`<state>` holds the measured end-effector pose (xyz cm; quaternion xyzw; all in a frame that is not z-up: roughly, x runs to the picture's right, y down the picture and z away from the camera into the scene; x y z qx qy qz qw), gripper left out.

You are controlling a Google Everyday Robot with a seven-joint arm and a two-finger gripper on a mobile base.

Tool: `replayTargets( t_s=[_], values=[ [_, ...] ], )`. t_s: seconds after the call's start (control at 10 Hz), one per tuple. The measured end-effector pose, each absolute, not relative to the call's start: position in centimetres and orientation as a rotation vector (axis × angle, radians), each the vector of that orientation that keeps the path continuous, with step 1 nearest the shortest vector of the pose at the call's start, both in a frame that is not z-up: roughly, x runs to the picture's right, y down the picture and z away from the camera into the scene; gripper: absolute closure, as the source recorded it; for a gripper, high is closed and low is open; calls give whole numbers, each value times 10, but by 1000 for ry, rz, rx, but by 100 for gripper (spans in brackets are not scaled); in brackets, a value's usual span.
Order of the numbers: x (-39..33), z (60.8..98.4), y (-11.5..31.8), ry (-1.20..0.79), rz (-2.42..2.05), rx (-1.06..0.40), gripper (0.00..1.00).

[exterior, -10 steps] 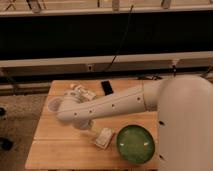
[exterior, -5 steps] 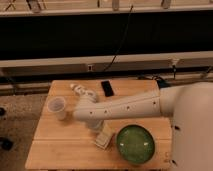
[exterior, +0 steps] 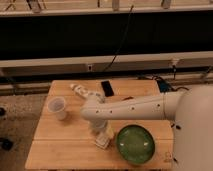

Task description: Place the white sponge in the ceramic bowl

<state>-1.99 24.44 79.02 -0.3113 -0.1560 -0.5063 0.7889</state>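
The white sponge (exterior: 103,141) is a small cream block lying on the wooden table (exterior: 65,145), just left of the ceramic bowl (exterior: 135,144). The bowl is dark green with a lighter speckled inside and holds nothing. My white arm reaches in from the right, bends near the table's middle and points down. My gripper (exterior: 101,131) hangs directly over the sponge, at or just above its top, and hides part of it.
A white translucent cup (exterior: 57,107) stands at the table's left. A white labelled bottle (exterior: 82,91) lies at the back, with a black phone (exterior: 107,88) beside it. Cables and a dark wall run behind the table.
The arm has swung right and down, away from the cup and bottle. The gripper has come down over the sponge. Sponge, bowl and cup have not moved.
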Motion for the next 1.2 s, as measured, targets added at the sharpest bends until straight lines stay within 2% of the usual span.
replayTargets(
  t_s=[0.2, 0.3, 0.4, 0.6, 0.8, 1.0, 1.2],
  values=[
    [-7, 795, 249, -331, -1066, -677, 24],
    [-3, 797, 250, -335, -1048, -675, 29],
    [2, 797, 251, -334, -1036, -677, 37],
    [5, 797, 253, -342, -1015, -678, 60],
    [3, 795, 254, -350, -1013, -676, 78],
    [-20, 788, 254, -374, -1035, -649, 97],
    [-40, 773, 242, -385, -1060, -610, 100]
  ],
)
